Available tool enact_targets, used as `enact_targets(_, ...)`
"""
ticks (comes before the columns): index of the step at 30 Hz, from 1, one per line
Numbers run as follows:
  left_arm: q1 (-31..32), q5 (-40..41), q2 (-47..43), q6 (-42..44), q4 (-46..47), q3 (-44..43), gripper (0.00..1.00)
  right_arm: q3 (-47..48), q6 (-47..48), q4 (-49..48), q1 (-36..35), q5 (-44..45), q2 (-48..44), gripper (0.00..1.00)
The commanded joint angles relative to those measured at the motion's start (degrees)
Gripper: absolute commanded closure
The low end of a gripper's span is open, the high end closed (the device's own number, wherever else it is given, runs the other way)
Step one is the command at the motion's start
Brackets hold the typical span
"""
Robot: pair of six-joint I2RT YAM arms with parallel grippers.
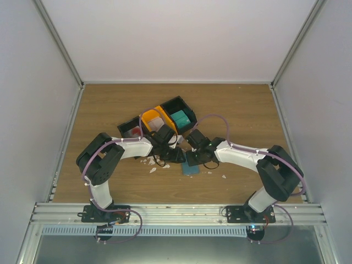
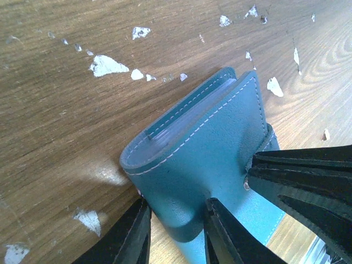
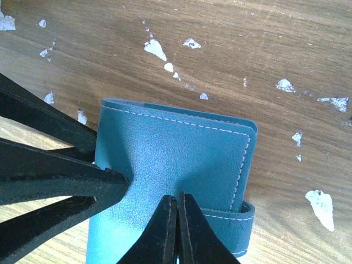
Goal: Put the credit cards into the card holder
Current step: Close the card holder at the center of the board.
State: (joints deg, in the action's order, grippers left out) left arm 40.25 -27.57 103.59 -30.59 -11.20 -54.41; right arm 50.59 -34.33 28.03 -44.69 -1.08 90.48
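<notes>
Scuffed counter (image 2: 55,137) carries the holder (image 2: 203,148) between us: our left hand (image 2: 177,212) clamps its cover edge, our right hand (image 3: 177,198), closed, presses its top.

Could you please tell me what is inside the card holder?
At the open edge of the card holder, only clear sleeve edges show; the folded cover hides whether they hold anything.
</notes>
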Motion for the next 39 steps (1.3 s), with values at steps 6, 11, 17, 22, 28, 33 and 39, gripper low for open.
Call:
enact_targets(6, 0.3, -0.4, 1.0, 0.2, 0.4, -0.6, 0.72, -0.9, 0.1, -1.0, -2.3, -1.0, 3.3, 1.0)
enact_targets(11, 0.1, -0.5, 1.2, 0.2, 0.4, -0.6, 0.73, -3.2, -0.6, -2.1, -2.6, -1.8, 3.5, 1.0)
enact_targets(17, -0.1, -0.6, 1.3, 0.2, 0.3, -0.7, 0.73, -8.0, -3.3, -5.0, -2.6, -2.4, 1.8, 1.0)
enact_targets(22, -0.5, -0.6, 1.5, 0.4, -0.1, -0.9, 0.73, -15.5, -6.6, -12.8, -2.6, -3.5, -0.6, 1.0)
enact_targets(28, -0.8, -0.8, 2.1, 0.5, -0.7, -1.5, 0.73, -20.3, -8.3, -18.3, -2.9, -5.1, -0.2, 1.0)
enact_targets(33, -1.0, -0.9, 2.3, 0.4, -1.0, -1.9, 0.74, -22.8, -9.7, -20.5, -3.1, -6.1, -0.1, 1.0)
enact_targets(39, -1.3, -0.9, 2.6, 0.7, -1.4, -2.3, 0.74, -27.5, -12.0, -25.0, -3.1, -7.8, -0.6, 0.99)
